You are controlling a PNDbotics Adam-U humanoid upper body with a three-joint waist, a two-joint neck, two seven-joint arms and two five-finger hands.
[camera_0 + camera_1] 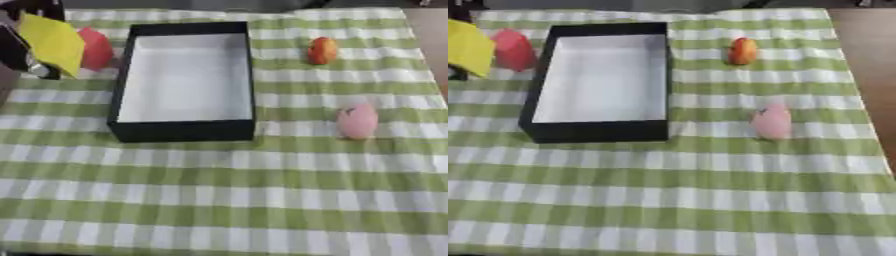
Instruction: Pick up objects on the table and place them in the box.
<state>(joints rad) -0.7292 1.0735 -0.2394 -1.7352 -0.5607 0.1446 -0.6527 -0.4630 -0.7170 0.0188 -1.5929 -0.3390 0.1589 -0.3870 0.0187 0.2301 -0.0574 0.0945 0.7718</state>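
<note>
A green-and-white checked tablecloth (227, 200) covered nearly the whole table, its stripes running slightly askew across the view. Along the right edge, a strip of bare brown tabletop (872, 65) showed past the cloth's edge, widest toward the far right corner. At the far edge, beyond the cloth, a dull grey band (175, 4) ran behind the table; what it belonged to could not be made out. The light was soft and even, with only faint shadows lying on the cloth.
</note>
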